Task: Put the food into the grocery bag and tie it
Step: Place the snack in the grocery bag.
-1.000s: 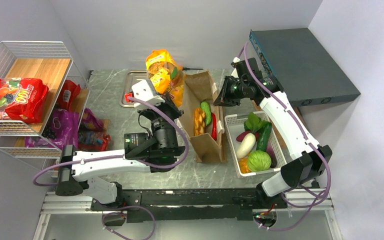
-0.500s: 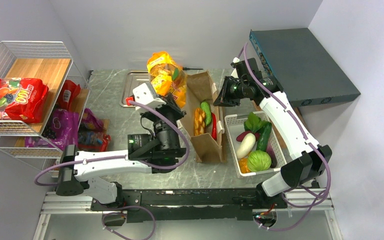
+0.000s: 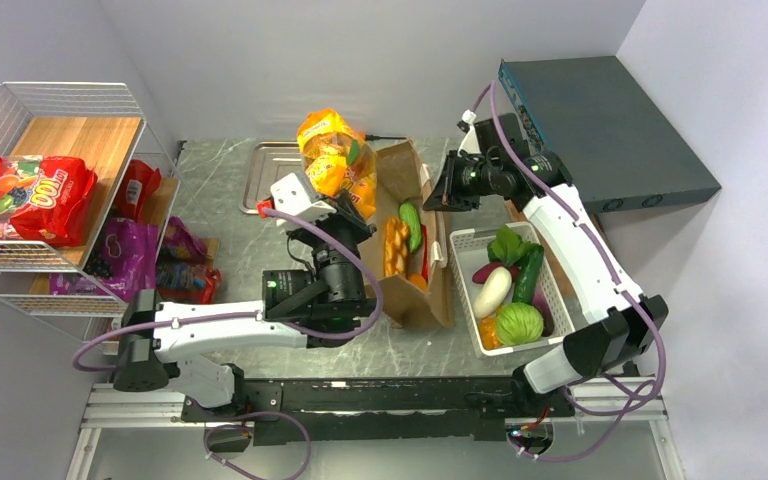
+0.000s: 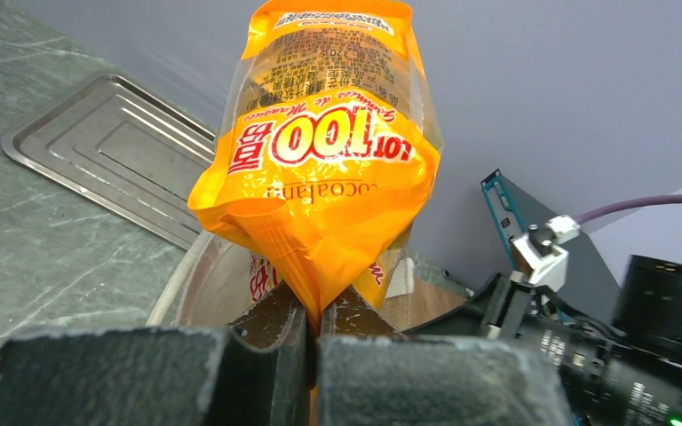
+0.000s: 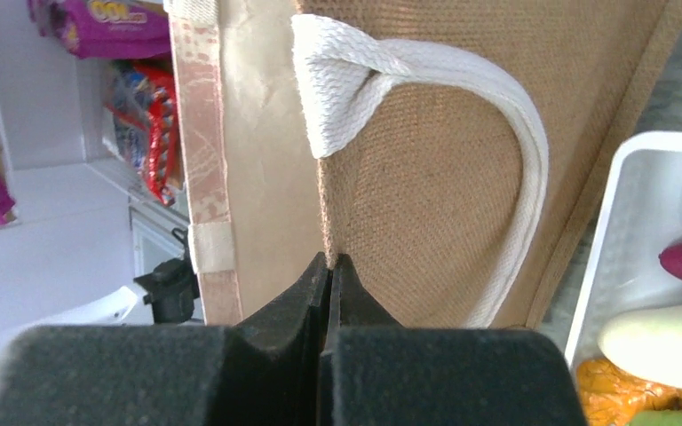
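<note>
While the left gripper (image 4: 313,312) pinches the orange snack packet (image 4: 320,151) by one seam, the packet is held raised just over the far-left rim of the grocery bag (image 3: 418,300). The right gripper (image 5: 330,266) is clamped on the bag's right wall, apparently holding its mouth open. Step in hand: loading. Next move: centre the packet over the mouth, lower it, then release.

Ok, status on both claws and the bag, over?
Left claw shut on orange snack packet, held up beside grocery bag. Right claw shut on bag rim. Mouth unobstructed.
</note>
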